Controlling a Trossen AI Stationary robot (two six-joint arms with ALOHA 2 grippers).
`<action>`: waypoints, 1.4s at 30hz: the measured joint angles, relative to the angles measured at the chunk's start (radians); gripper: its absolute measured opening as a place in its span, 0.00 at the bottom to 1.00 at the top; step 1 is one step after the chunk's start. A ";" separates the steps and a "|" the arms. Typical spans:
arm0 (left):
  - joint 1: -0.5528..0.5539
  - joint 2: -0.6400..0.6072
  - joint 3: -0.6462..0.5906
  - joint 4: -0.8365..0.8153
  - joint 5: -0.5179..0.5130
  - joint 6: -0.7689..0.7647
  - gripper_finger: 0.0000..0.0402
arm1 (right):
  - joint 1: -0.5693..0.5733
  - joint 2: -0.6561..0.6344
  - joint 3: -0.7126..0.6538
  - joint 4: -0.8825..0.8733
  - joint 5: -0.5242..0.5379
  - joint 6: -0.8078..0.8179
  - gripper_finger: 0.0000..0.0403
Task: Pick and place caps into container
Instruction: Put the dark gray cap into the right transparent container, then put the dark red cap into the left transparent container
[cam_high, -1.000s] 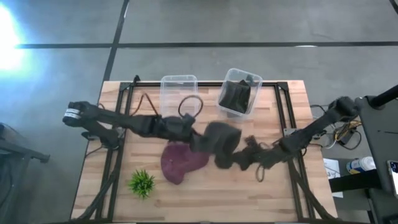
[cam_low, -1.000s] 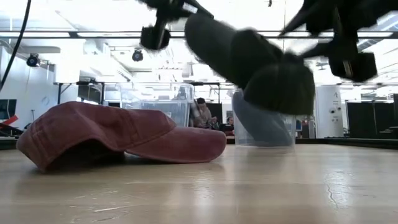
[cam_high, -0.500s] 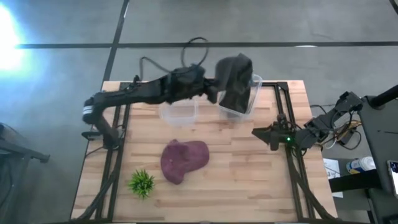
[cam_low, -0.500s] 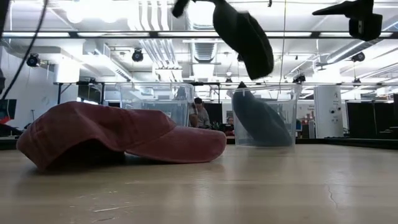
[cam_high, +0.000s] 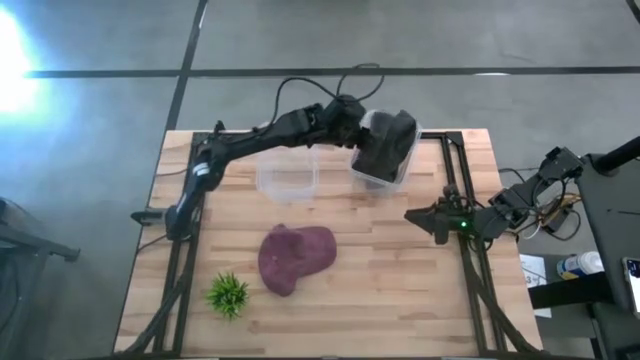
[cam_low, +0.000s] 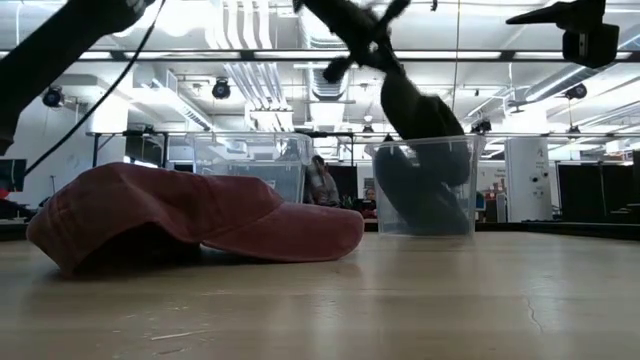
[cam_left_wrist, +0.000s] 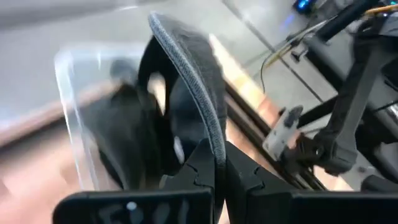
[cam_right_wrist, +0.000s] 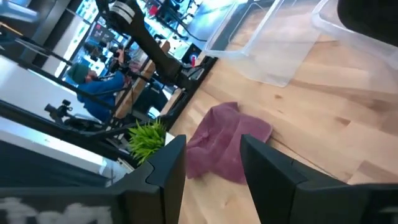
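High view: my left gripper (cam_high: 362, 125) over right container (cam_high: 405, 165), grey cap (cam_high: 385, 145) going in; maroon cap (cam_high: 295, 258) mid-table, room all round. Right gripper (cam_high: 425, 216) idles near right edge.

Low view: cap hangs limp, soft, light; container rim could snag it.

Left wrist view: fingers (cam_left_wrist: 200, 169) clenched on brim edge, good hold.

Right wrist view: fingers (cam_right_wrist: 166, 168) spread, empty.

The dark left arm stretches across toward the table's far right, its two-finger left gripper (cam_high: 358, 125) pinched tight on a dark grey-olive fabric cap (cam_left_wrist: 186, 74). The dark right arm is drawn back at the table's right edge, its right gripper (cam_high: 420, 216) parted, holding nothing.
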 joint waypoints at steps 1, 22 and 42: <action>0.008 0.001 -0.032 -0.007 0.009 -0.036 0.02 | 0.000 0.000 0.000 -0.003 0.000 -0.006 0.37; 0.000 0.002 -0.413 0.356 0.159 -0.036 0.06 | -0.001 0.043 -0.001 -0.082 -0.003 0.069 0.36; -0.072 -0.212 -0.348 0.124 0.110 0.291 0.49 | -0.003 0.136 0.000 -0.087 -0.147 0.232 0.41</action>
